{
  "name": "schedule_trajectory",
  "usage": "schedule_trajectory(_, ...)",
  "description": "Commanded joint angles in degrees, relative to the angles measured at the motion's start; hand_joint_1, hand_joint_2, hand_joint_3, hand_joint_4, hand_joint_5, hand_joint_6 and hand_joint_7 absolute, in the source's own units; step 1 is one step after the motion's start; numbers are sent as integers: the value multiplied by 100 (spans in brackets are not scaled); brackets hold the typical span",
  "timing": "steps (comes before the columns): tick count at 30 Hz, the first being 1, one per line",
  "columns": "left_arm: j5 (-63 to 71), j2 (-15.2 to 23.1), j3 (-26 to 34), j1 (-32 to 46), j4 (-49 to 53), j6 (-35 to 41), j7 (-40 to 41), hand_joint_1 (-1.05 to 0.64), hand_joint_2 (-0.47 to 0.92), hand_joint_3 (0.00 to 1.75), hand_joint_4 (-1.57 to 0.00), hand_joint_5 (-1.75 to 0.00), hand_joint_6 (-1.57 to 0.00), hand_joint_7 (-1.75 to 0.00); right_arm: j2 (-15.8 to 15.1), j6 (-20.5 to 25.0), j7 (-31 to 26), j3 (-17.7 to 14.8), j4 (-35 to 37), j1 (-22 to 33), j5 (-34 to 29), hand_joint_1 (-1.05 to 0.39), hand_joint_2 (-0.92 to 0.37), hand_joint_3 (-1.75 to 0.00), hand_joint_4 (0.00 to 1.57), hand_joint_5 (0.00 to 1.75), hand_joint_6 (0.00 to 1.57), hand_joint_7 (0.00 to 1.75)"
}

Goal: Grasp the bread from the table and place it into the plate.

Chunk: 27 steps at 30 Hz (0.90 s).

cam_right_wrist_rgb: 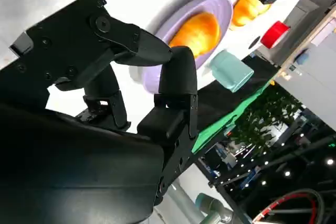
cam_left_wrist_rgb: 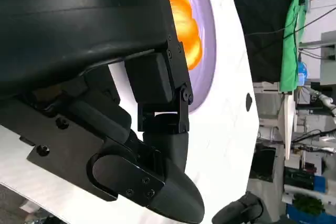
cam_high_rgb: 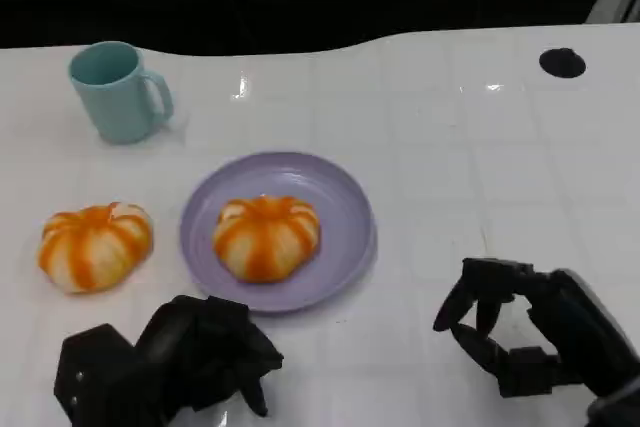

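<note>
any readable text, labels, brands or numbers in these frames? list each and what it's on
None can be read.
Mug: plain teal, no print.
Plate: plain purple, no marking.
Both breads, one on the plate and one on the table: orange and cream stripes, no label.
Left hand and right hand: black shells with screws, no lettering visible.
Background clutter in the wrist views: too small and blurred to read.

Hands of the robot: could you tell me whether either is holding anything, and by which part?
Nothing is held: the left hand and right hand are both empty above the table.
</note>
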Motion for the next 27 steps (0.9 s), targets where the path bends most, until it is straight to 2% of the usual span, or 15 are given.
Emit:
schedule_trajectory(1,15,71,28,7,-56,16,58,-105,81,2,-148,-104,-153,-64,-117,-15,-2,-148,-183,318,32,-30,-50,-110,71,175,71,140)
schedule_trajectory(10,-12,125,54,19,-60,8,13,-105,81,3,-148,-104,-153,-63,17,-43,-190,-253,-183,621,-133,-32,-50,-116,73,175,68,148)
schedule_trajectory(27,-85,206,83,27,2,-30,-58,-105,81,2,-147,-104,-153,-62,100,-176,-471,-208,194,528,-327,-35,-49,-117,71,175,66,150)
